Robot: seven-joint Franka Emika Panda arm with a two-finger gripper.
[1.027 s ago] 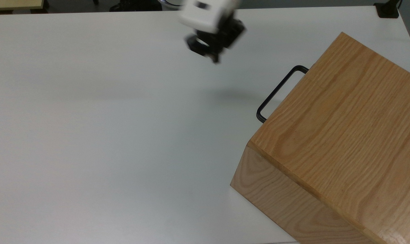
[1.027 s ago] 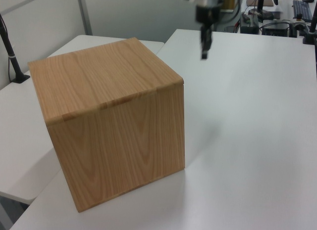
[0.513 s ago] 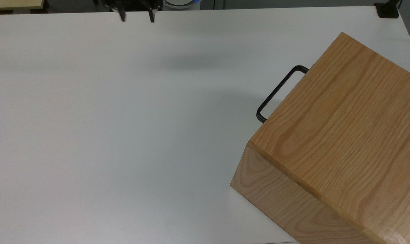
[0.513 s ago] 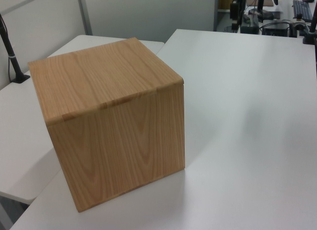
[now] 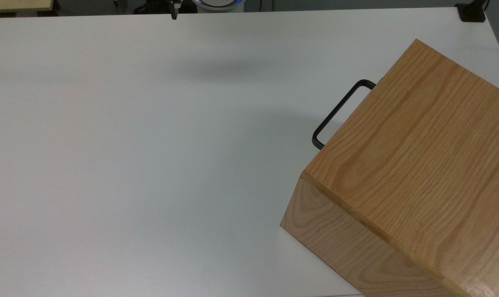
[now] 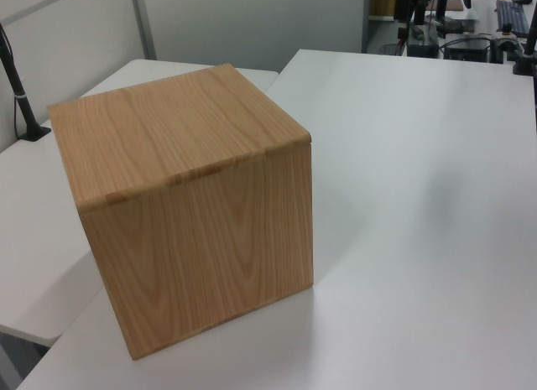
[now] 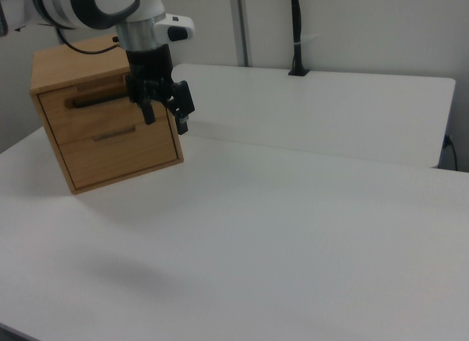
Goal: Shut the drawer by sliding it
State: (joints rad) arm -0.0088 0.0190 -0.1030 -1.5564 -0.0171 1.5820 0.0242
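Fingers (image 7: 182, 99) apart — drawer (image 7: 95, 105) faces right view's lower right.

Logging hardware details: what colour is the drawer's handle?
Black. The handle is a thin U-shaped bar, clearest in the top view against the white table.

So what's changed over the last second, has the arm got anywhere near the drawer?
No. In the top view the gripper has pulled back from above the table to its far edge, moving toward the top view's upper left, away from the handle. It has taken hold of nothing. The cabinet and the drawer have not shifted; the drawer front sits flush with the cabinet.
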